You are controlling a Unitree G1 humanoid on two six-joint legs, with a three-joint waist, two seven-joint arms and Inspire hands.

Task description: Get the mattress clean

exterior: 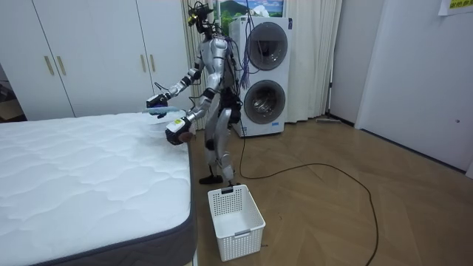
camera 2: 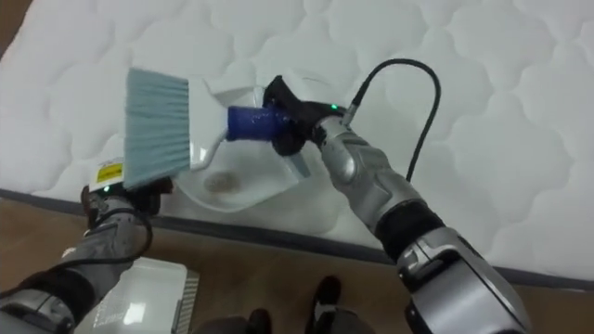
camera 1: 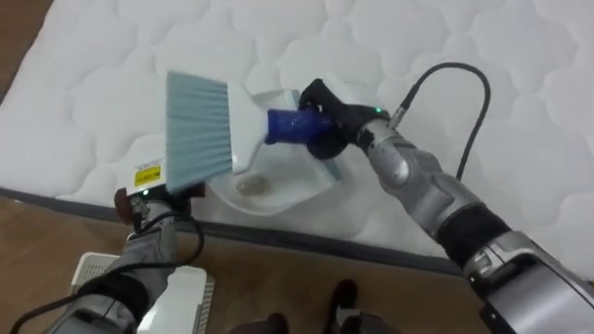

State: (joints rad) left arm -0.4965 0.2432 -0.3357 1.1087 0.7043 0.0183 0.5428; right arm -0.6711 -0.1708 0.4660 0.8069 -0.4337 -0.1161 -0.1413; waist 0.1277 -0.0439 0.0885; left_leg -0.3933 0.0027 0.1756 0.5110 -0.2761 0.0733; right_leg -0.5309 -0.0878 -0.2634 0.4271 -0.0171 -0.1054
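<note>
Room: wood floor (exterior: 347, 214); the robot stands at the corner of the bed with a stacked washer (exterior: 264, 74) behind it.
Bed (camera 1: 445, 37): bare white quilted mattress, fills the eye view from 9 through 12 to 3 o'clock; its near edge runs across at 6.
Debris (camera 1: 252, 186): small brownish bit lying in the pan, about view centre.
Dustpan (camera 1: 283, 193): white, at the mattress edge, at 5 o'clock of the bristles.
Brush (camera 1: 200, 125): pale blue bristles fanned toward 9 o'clock, blue handle toward 3, over the pan.
Right hand (camera 1: 329, 130): clenched round the brush handle.
Left hand (camera 1: 139, 202): at 7 o'clock under the bristles, by the pan's near end; grip cannot tell.
Label (camera 1: 147, 174): yellow tag on the white housing of the left hand.
Basket (exterior: 235, 222): white, on the floor, at 5 o'clock of the bed corner in the room view.
Progress: looks late; visible mattress is free of crumbs and the bit is already in the pan. Likely left: emptying the pan, perhaps into the basket.
</note>
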